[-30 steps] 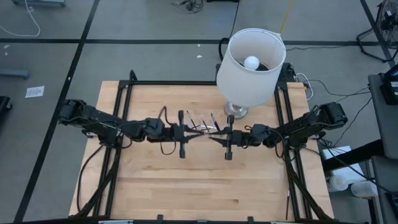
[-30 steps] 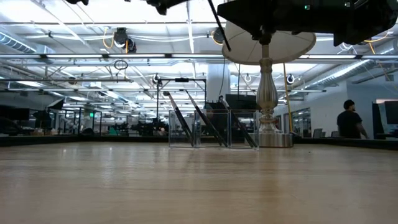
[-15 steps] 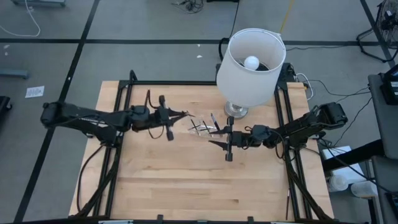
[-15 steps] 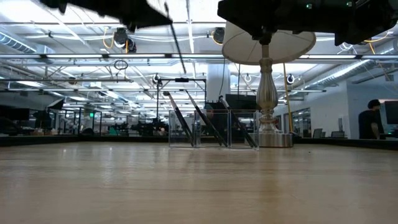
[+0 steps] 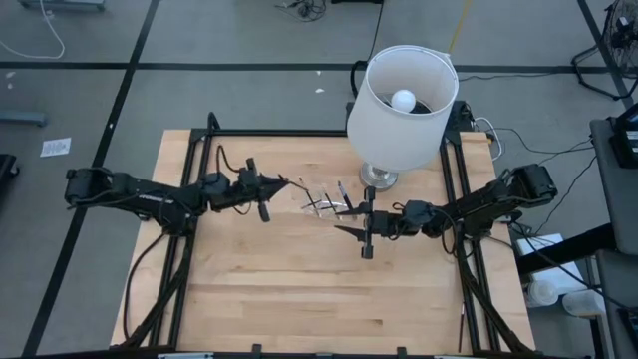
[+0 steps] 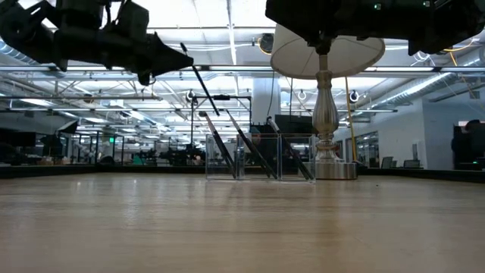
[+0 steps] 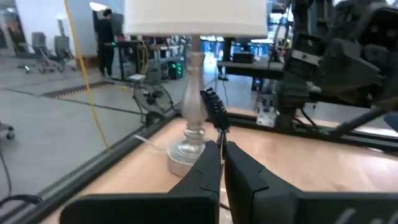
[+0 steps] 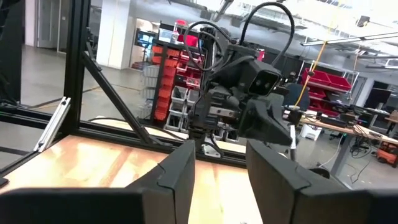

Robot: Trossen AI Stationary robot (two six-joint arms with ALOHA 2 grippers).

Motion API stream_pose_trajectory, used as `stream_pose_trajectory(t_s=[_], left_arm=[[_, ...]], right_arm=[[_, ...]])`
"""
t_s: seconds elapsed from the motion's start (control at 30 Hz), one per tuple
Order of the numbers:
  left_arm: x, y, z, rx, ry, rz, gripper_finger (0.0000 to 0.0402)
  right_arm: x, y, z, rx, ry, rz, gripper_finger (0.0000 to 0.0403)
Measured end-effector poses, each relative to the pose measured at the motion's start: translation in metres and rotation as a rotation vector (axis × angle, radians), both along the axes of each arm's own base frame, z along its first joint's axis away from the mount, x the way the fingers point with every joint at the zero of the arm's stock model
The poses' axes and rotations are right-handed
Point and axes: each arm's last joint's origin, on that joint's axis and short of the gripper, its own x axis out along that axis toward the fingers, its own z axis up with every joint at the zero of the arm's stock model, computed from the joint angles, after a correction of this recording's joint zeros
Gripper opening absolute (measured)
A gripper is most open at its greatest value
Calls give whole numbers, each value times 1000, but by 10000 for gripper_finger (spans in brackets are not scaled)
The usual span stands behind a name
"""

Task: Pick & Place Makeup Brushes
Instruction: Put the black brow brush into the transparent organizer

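My left gripper (image 5: pixel 273 185) hovers over the table's left half, shut on one thin black makeup brush (image 6: pixel 204 87). The brush's dark head (image 7: pixel 213 107) shows past the fingertips. More makeup brushes (image 6: pixel 252 144) lean with their upper ends against the walls of a clear compartment holder (image 5: pixel 324 204) near the table's far middle. My right gripper (image 5: pixel 345 230) stands just right of the holder, above the table. Its fingers (image 8: pixel 179 171) are open with nothing between them. My left gripper pinches the brush's slim handle (image 7: pixel 221 135) between its two fingertips, coming level from the table's left side. A short end sticks up above the fingers; the long part (image 6: pixel 208 95) slants down toward the right. The brush is lifted clear of the table.
A table lamp with a white shade (image 5: pixel 402 95) stands on its metal base (image 5: pixel 379 178) at the far right, close behind the holder. Black frame rails (image 5: pixel 194 199) run along both sides of the wooden table (image 5: pixel 299 299). People move in the room behind.
My left gripper has drawn away from my right gripper toward the table's left edge and come lower, taking the brush with it. The brush, which stood between the two grippers at mid table, now hangs from the left one alone. My right arm has kept still.
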Motion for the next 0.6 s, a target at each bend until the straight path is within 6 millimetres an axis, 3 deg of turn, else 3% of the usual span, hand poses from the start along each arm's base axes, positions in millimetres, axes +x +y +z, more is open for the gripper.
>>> stream_pose_trajectory(t_s=[0.6], left_arm=[[33,-10,-55,-61,61,52,5]], right_arm=[[0,0,0,26,-1,3,132]])
